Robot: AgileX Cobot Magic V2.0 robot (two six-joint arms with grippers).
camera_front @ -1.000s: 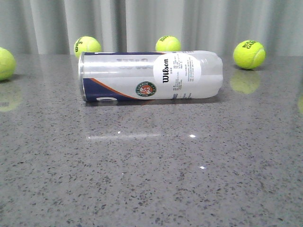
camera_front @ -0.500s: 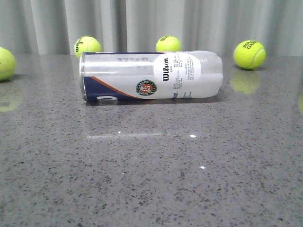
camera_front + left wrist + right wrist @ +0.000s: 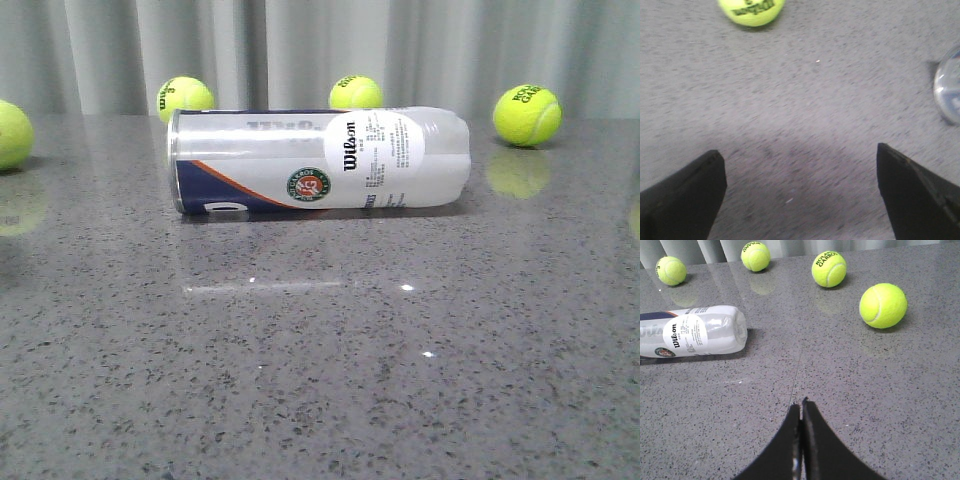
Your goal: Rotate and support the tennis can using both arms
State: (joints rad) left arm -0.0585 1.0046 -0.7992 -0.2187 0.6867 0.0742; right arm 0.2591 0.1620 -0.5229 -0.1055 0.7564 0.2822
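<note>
Gleaming speckled grey table (image 3: 320,400), curtained backdrop (image 3: 300,50)

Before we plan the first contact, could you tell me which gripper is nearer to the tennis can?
Probably left, though neither touches it. The left gripper is open over bare table beside the tennis can's metal end; the right gripper, shut, sits off its frosted end.

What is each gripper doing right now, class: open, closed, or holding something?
Left gripper: open, holding nothing.
Right gripper: closed, holding nothing; the tennis can lies apart from it.
</note>
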